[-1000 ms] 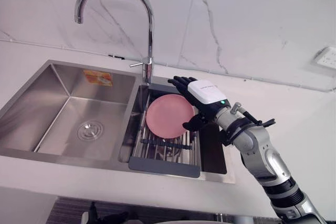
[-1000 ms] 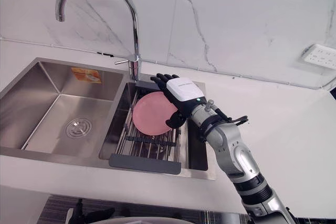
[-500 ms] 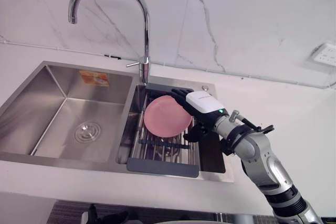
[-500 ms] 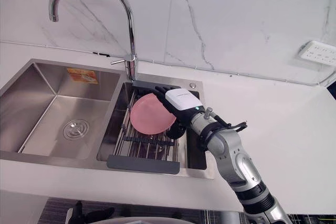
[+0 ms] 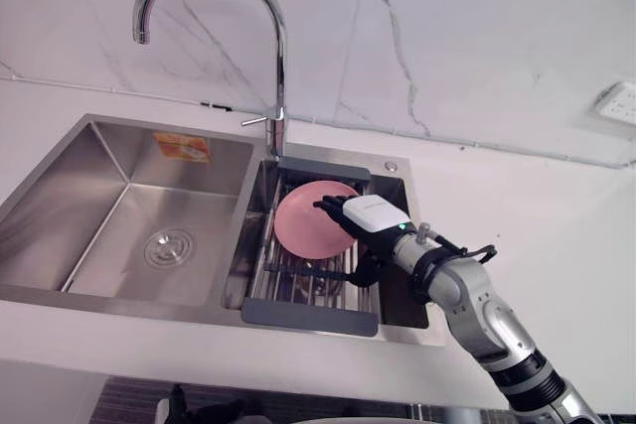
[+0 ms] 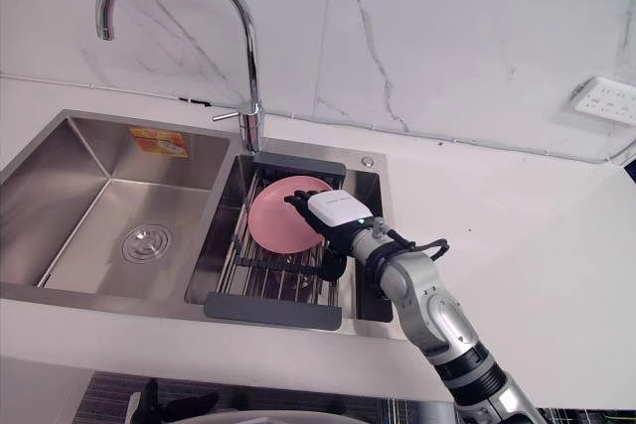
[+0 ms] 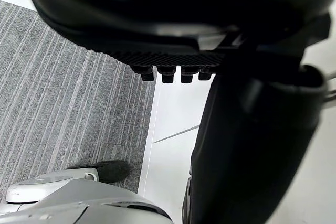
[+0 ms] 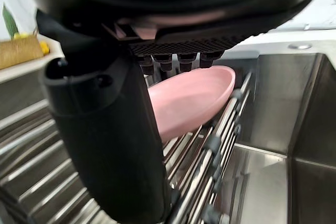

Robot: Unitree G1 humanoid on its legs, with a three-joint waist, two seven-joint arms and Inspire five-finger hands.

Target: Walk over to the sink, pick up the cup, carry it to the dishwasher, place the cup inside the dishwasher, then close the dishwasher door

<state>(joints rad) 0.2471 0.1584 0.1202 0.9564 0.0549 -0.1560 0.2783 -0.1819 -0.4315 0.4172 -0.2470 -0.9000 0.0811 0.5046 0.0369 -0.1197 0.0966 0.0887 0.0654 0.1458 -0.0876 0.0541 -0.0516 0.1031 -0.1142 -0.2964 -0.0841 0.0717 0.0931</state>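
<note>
Leaning tilted on the wire rack [image 5: 298,280] in the right basin of the sink [image 5: 119,141], just below the tap [image 5: 281,67], the task's thing reads as a shallow pink dish [image 5: 308,220], not a tall cup. Its far rim is propped against the rack's bars and its hollow faces up and outward.

I judge it light and rigid, probably plastic or glazed ware. It looks smooth enough to slip and liable to chip if knocked on the steel. The near rim, on my side, is the place to take hold, with fingers inside the hollow and the thumb under the edge.

My right hand [image 5: 370,217] is at that rim. Its fingers [image 5: 331,208] lie straight across the dish's face and its thumb [image 5: 366,267] is apart below, so it is not yet clamped. My left hand [image 7: 173,51] hangs idle with relaxed fingers.
</note>
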